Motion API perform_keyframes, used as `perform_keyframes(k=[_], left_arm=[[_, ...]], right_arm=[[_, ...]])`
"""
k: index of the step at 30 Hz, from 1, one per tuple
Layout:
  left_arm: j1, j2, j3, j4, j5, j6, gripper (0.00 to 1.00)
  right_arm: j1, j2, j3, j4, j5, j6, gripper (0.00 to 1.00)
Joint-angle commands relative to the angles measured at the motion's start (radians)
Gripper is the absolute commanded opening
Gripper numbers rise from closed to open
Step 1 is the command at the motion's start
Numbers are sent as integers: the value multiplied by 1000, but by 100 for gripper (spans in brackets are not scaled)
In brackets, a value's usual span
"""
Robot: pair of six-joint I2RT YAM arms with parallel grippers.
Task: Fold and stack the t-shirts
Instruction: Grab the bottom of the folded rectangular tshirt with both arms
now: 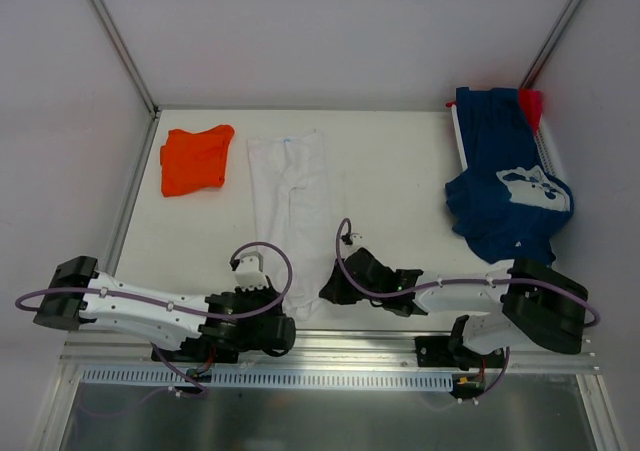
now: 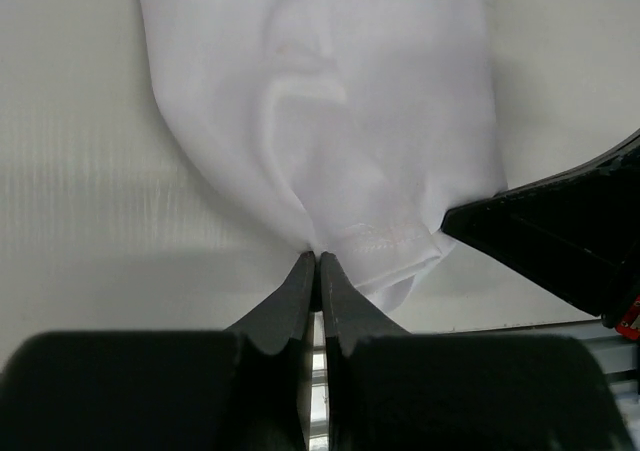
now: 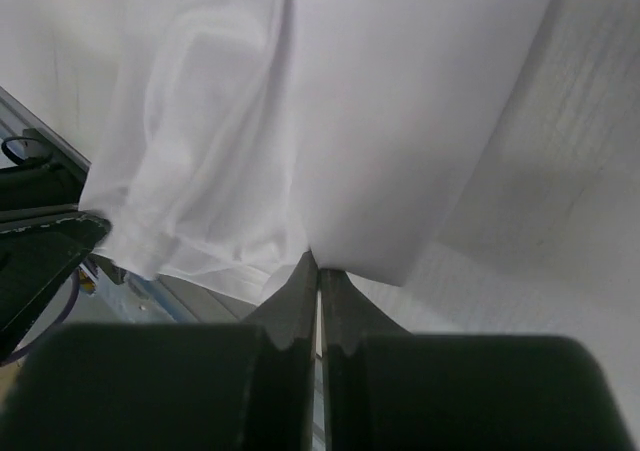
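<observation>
Where the top view is read as a clock face, the table (image 1: pixel 390 171) carries four shirts.

1. Navy shirt (image 1: pixel 500 186): largest item, at 2 o'clock by the right edge, bunched, white print facing up.
2. White shirt (image 1: pixel 290 186): a long narrow strip just left of centre, running from 12 o'clock down to 6 o'clock, creased along its length. Its near hem lies between the two grippers.
3. Orange shirt (image 1: pixel 195 158): at 10 o'clock, folded into a rough square, beside the white shirt but apart from it.
4. Red shirt (image 1: pixel 531 102): only a small corner shows at 2 o'clock, behind the navy shirt.
5. Left gripper (image 1: pixel 293 309): at 6 o'clock. In its wrist view the left gripper (image 2: pixel 317 261) has its jaws pressed together, pinching the hem corner of the white shirt (image 2: pixel 330 101).
6. Right gripper (image 1: pixel 326 293): just right of the left one. In its wrist view the right gripper (image 3: pixel 318 271) likewise has its jaws closed tight, with the edge of the white shirt (image 3: pixel 350 101) nipped at the tips.
</observation>
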Motion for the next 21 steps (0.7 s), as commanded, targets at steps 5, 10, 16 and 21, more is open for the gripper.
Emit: perform_keyframes(k=[5, 10, 16, 21], left_arm=[[-10, -207, -38, -3, -197, 134, 0], [-10, -435, -111, 14, -253, 234, 0], [-8, -545, -150, 14, -311, 312, 0], [-8, -546, -168, 17, -378, 302, 0]], right_arm=[[4, -99, 147, -209, 95, -146, 0], [-5, -101, 213, -272, 118, -198, 0], [-39, -41, 277, -291, 105, -227, 0], [-83, 31, 329, -291, 85, -252, 0]])
